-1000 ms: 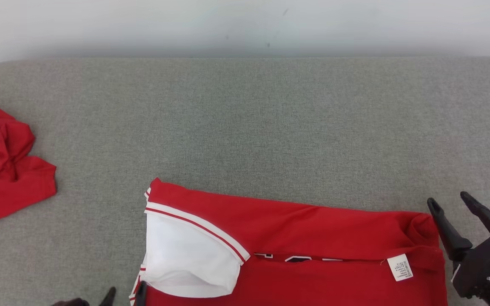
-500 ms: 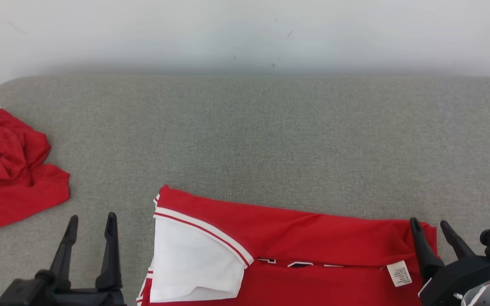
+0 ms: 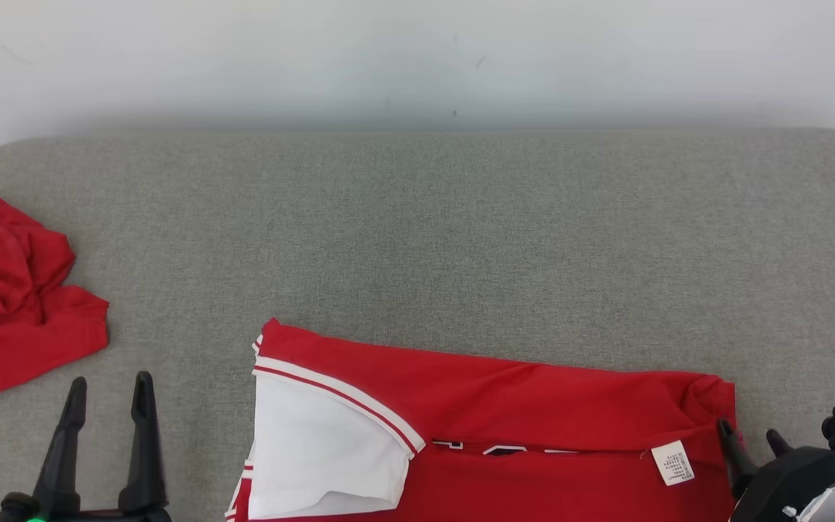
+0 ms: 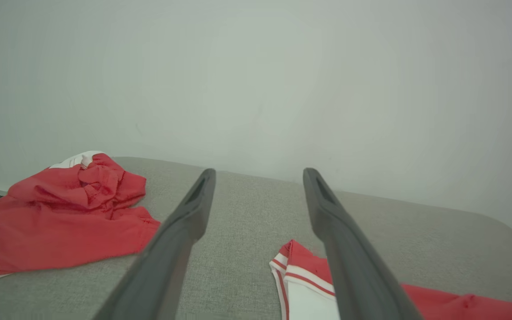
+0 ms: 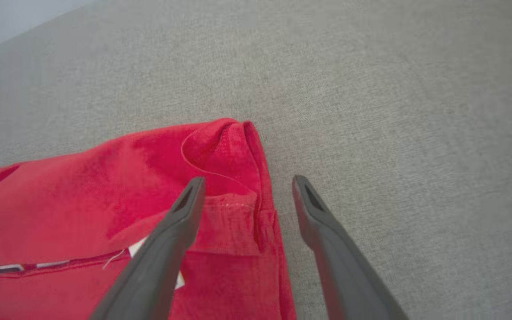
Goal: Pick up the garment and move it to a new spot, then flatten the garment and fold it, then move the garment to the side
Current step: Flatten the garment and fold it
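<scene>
On the grey counter (image 3: 461, 217), both jaws wide open and empty, we should grip the garment (image 3: 533, 406) with the right jaws at its 3 o'clock edge.

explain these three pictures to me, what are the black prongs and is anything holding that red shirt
It is a wheeled robot with two arms, each ending in a gripper with two long dark fingers: your prongs. The wide picture comes from a camera on its head, looking down: the left gripper shows lower left, the right gripper lower right. The other two come from cameras on each wrist, looking along that gripper's fingers. On the grey fabric-covered surface lies a partly folded red jersey with white striped trim and a small white care label; a crumpled red garment sits to its left. Both grippers are open and hold nothing; the right one is at the jersey's right edge.
</scene>
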Controlling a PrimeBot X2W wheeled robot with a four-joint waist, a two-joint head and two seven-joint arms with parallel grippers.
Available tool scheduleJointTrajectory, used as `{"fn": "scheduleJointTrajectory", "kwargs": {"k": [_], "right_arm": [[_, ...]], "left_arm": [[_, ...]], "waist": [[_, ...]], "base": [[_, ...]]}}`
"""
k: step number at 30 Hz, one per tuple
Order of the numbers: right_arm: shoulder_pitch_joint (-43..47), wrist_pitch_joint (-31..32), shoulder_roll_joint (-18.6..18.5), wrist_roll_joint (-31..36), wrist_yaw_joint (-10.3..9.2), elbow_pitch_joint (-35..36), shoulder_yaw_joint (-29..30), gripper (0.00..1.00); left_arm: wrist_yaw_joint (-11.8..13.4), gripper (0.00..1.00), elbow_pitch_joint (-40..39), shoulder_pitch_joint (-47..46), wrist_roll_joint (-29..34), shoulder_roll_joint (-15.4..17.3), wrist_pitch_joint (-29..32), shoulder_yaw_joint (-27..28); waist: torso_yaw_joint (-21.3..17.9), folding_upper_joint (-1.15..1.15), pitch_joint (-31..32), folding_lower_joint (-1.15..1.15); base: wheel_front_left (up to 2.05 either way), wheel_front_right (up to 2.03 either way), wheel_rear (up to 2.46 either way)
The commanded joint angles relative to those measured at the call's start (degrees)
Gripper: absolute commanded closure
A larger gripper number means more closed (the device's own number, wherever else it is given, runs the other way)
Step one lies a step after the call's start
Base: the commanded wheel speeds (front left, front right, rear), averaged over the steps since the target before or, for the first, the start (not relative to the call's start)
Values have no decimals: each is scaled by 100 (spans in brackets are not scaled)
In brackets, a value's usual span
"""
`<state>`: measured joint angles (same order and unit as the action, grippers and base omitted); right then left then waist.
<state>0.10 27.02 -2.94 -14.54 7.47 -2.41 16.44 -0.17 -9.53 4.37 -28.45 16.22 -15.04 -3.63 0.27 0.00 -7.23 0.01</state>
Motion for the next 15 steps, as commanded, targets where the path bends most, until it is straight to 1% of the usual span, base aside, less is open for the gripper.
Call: {"fn": "scheduleJointTrajectory", "kwargs": {"k": [1,5,9,15], "right_arm": [[-30,115,9,-22,6,-101,43,0],[-71,331,9,-48,6,-215,66,0],[-83,513,8,-11,6,-340,50,0],[-95,713,10,-15,6,-572,-29,0]], "left_arm": [[-94,0,44,28,66,-97,-13,29],[-237,0,166,-30,195,-250,-14,58],[-303,0,272,-75,261,-356,-14,69],[-380,0,379,-94,317,-422,-14,54]], "waist": [[26,0,-62,-1],[71,0,-129,-1],[99,0,-161,-1],[113,0,-164,-1]], "base": [[0,0,0],[0,0,0],[0,0,0],[0,0,0]]}}
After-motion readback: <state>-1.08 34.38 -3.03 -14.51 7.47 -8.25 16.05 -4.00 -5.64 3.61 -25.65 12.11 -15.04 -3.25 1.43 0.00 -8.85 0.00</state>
